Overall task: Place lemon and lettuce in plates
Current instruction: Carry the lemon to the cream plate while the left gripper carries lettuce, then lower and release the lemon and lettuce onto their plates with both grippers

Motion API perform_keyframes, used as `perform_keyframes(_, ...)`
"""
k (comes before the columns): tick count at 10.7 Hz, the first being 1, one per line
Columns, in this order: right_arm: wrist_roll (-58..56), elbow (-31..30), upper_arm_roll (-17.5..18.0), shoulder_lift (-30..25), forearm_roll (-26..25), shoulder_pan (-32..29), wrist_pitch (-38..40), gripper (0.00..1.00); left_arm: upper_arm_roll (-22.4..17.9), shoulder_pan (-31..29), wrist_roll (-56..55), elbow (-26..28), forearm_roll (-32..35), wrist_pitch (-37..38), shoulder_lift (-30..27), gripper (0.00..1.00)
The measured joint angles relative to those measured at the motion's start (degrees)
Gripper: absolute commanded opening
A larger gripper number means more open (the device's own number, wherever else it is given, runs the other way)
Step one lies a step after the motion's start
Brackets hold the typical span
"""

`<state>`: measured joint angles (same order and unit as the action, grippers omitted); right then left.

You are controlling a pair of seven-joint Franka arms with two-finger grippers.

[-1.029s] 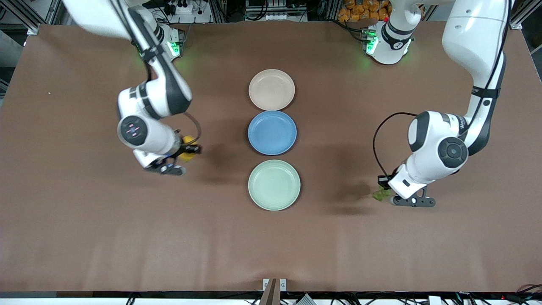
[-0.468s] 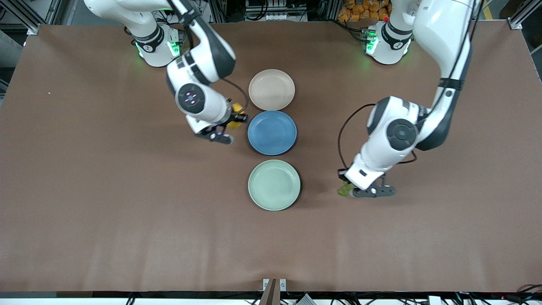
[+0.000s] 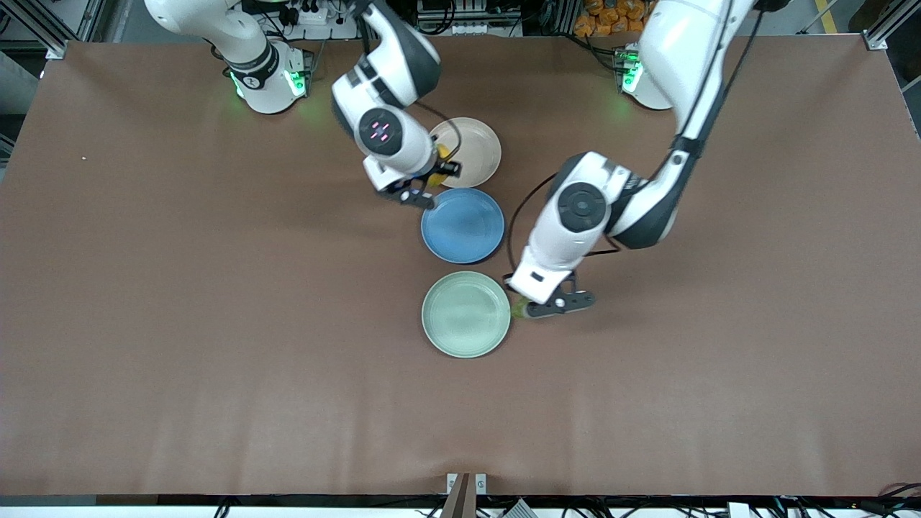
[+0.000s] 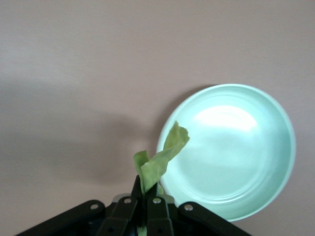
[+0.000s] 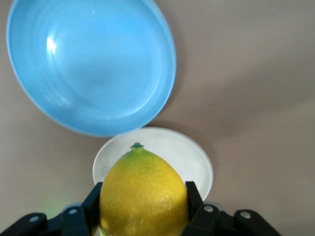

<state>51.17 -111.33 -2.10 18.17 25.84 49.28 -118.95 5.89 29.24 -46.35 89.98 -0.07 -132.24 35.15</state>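
My right gripper (image 3: 440, 164) is shut on the yellow lemon (image 3: 442, 152) and holds it over the rim of the beige-pink plate (image 3: 476, 152), on the side toward the right arm's end. In the right wrist view the lemon (image 5: 142, 194) fills the jaws, with that plate (image 5: 194, 160) under it. My left gripper (image 3: 519, 307) is shut on the green lettuce leaf (image 3: 517, 309) at the rim of the mint green plate (image 3: 460, 316), on the side toward the left arm's end. In the left wrist view the leaf (image 4: 160, 164) hangs over that plate's rim (image 4: 170, 128).
A blue plate (image 3: 463, 224) lies between the two other plates, in one line down the middle of the brown table; it also shows in the right wrist view (image 5: 91, 64). Both arms lean in over this line from either end.
Both arms have swung in toward the line of plates. The right gripper carried the lemon to the beige-pink plate's rim. The left gripper carried the lettuce to the mint plate's rim.
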Motion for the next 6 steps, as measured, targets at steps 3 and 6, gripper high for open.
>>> perform_keyframes(3,7.24,-4.30,0.03,0.13,0.04,9.58,-8.69,0.00,-0.04,1.94,-4.34,-2.41,0.00,-9.14,5.25,0.00)
perform_keyframes(6,10.23,-8.10,0.00,1.01,0.04,14.64,-13.57,0.00,-0.03,3.35,-7.27,-2.75,0.00,-17.00,8.86,0.11)
